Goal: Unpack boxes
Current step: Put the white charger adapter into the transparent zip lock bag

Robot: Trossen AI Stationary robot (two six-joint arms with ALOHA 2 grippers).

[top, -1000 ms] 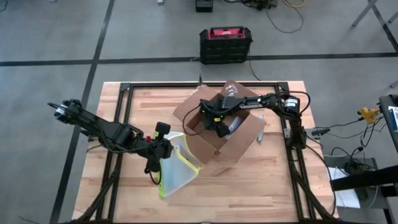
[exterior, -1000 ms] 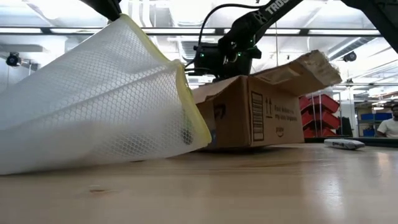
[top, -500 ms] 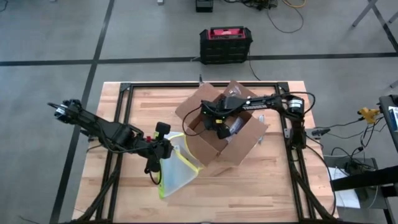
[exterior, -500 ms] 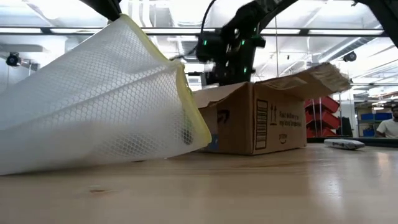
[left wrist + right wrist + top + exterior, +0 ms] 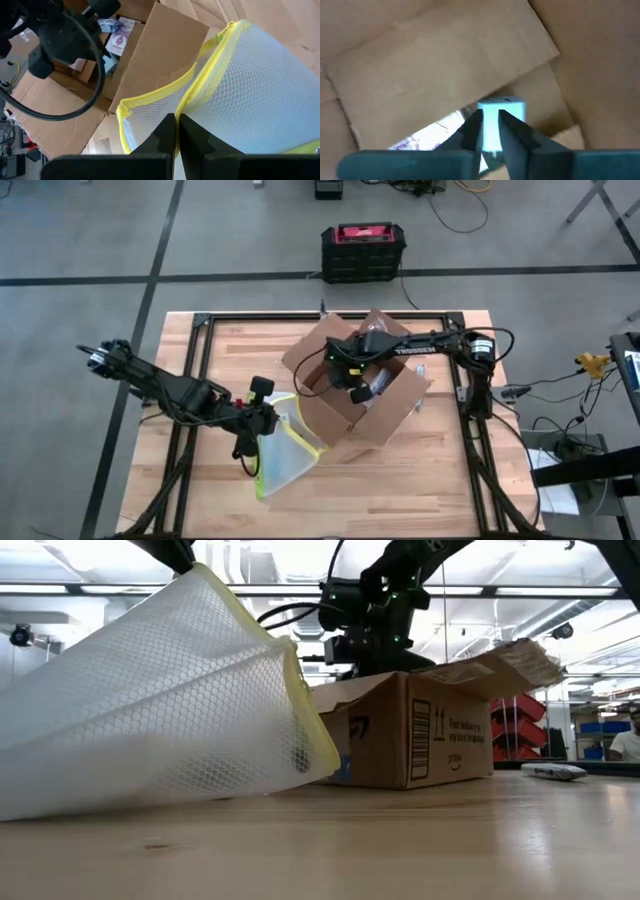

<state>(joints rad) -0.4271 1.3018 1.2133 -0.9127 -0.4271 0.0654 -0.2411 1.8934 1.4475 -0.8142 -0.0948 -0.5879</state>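
Note:
The brown cardboard box (image 5: 372,412) stands open on the table's middle, its flaps (image 5: 345,332) spread outward; in the low view its printed side (image 5: 430,740) faces me. My right gripper (image 5: 352,383) is down inside the box, slightly open over a small light-blue packet (image 5: 496,122). My left gripper (image 5: 262,423) is to the left of the box, shut on a clear mesh pouch with a yellow edge (image 5: 285,448), whose lower part rests on the table (image 5: 150,740). My left gripper pinches the pouch's yellow zipper edge (image 5: 176,142) between its two fingers, slanting down from the table's left side. The pouch hangs below them with its bottom on the table. My right gripper has its fingers over the packet, pointing steeply down. The packet lies below the tips, inside the box.
More packets and papers lie inside the box (image 5: 117,40). A black and red case (image 5: 362,248) stands on the floor beyond the table's far edge. A small white object (image 5: 553,772) lies on the table right of the box. Black frame rails (image 5: 200,350) run along the tabletop.
My right gripper has risen a little inside the box. The box, which stood tipped with one flap raised, has settled flat on the table and that flap has sunk a little.

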